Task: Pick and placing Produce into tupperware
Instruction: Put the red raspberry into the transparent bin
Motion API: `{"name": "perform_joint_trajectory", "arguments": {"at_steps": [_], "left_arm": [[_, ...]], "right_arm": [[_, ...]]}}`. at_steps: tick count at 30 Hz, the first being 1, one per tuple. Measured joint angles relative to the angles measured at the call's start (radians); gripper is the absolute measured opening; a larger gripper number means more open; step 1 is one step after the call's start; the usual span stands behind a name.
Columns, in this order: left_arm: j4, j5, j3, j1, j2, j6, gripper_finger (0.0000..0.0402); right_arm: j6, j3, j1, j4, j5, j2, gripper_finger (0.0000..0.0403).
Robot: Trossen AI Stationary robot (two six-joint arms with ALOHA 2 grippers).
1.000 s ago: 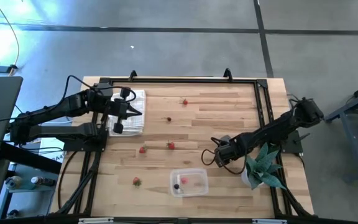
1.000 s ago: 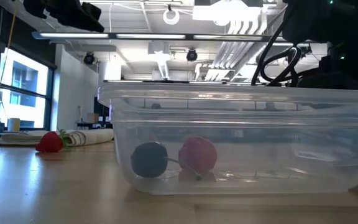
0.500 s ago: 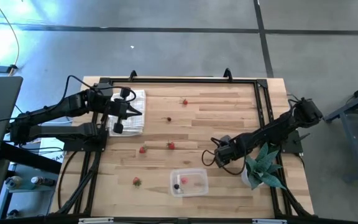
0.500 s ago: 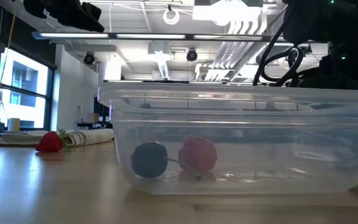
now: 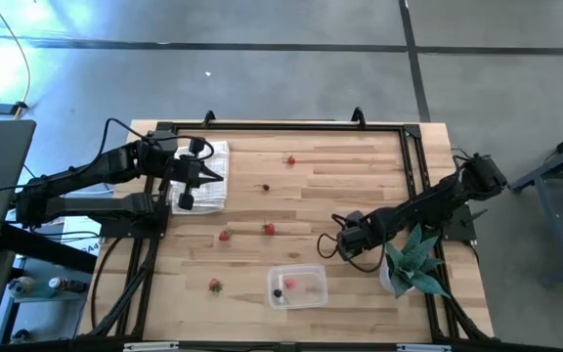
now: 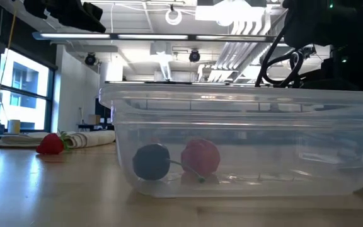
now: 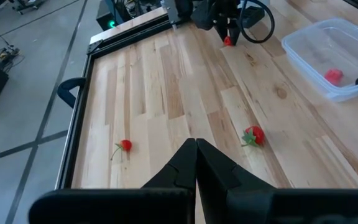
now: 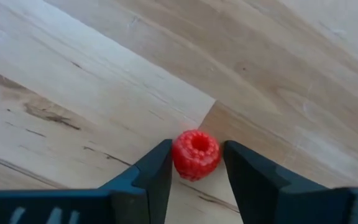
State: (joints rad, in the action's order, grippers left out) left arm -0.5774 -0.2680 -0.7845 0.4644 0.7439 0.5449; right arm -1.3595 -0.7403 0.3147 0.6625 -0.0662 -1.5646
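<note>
Only right hand (image 8: pixel 194 163) round raspberry (image 8: pixel 195 154)

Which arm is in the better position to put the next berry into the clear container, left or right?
The right. Its gripper already has a red raspberry between its fingers, close to the tupperware. The left gripper waits shut over the white cloth, farther away.

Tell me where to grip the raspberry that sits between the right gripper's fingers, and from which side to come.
Grip the raspberry across its round sides, coming straight down from above. It lies alone on the bare table with its hollow showing, and the right gripper already straddles it.
</note>
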Motion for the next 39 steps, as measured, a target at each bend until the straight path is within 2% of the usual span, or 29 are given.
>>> {"name": "perform_joint_trajectory", "arguments": {"at_steps": [34,39], "left_arm": [[0.0,0.0,0.0,0.0,0.0,0.0,0.0001],[0.0,0.0,0.0,0.0,0.0,0.0,0.0001]], "right_arm": [[-0.023,0.001,-0.008,-0.009,0.01,0.0,0.0139],[-0.024,0.001,-0.008,-0.006,0.011,-0.001,0.0122]]}}
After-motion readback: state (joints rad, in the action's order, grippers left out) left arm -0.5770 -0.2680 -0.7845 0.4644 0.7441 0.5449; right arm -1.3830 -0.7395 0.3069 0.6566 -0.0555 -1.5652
